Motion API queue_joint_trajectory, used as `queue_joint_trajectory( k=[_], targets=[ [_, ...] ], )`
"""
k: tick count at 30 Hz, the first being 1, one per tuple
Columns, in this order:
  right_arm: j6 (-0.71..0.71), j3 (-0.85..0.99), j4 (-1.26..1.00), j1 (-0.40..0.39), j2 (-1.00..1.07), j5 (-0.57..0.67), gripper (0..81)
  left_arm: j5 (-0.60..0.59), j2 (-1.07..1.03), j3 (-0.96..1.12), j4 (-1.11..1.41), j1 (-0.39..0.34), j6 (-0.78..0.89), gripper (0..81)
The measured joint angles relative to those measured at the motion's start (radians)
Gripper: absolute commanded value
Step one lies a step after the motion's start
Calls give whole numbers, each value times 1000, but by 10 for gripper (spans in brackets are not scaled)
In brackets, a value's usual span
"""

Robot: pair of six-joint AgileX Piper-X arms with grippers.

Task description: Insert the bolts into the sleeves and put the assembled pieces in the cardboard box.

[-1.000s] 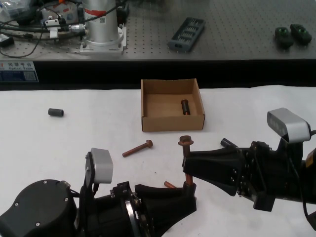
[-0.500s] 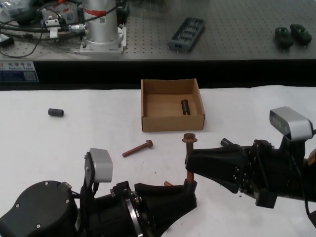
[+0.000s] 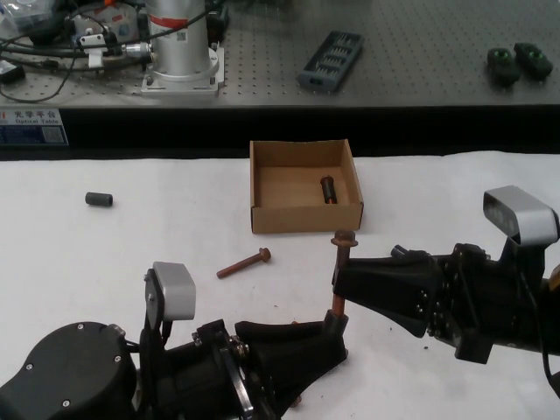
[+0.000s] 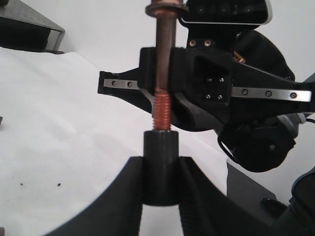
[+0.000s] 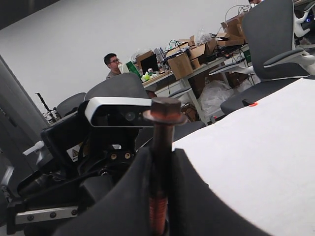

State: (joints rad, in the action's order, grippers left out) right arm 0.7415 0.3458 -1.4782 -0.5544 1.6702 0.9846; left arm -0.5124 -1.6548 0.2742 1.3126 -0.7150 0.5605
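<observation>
Left gripper (image 4: 160,183): closed on a dark sleeve (image 4: 160,157), which it holds upright with the open mouth facing up.
Right gripper (image 5: 158,187): closed on a copper-coloured bolt (image 5: 161,123), gripping the shank below the head with the thread pointing down.
Meeting point: the threaded tip is at the sleeve's mouth; whether it touches or has just entered cannot be told.
Box: the cardboard box (image 3: 306,219) stands near, beyond both grippers, with one assembled piece (image 3: 327,188) lying inside.
Loose parts: a second bolt (image 3: 245,262) lies on the white table cover (image 3: 87,262) between the box and the left arm. A spare sleeve (image 3: 99,199) lies well apart to the left.
Risk: a slight tilt or sideways offset could catch the thread on the sleeve's rim. Pushing on could then twist the sleeve in its grip or slide the bolt through the fingers.
Views: the left wrist view gives the thread-to-mouth alignment. The right wrist view gives the grip on the shank. The high view gives the layout of the box and spare parts.
</observation>
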Motion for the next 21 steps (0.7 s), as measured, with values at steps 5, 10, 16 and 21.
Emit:
queue_joint_trajectory(
  k=[5,10,16,21],
  targets=[
    [5,0,0,0,0,0,29,0,0,-2,0,0,0,94],
    [14,3,-1,4,0,17,25,4,0,-2,6,0,0,94],
    [30,5,-7,7,0,38,228,29,0,-2,23,-2,0,94],
    [60,5,-7,7,0,63,248,53,0,-2,35,-2,2,94]
  ],
)
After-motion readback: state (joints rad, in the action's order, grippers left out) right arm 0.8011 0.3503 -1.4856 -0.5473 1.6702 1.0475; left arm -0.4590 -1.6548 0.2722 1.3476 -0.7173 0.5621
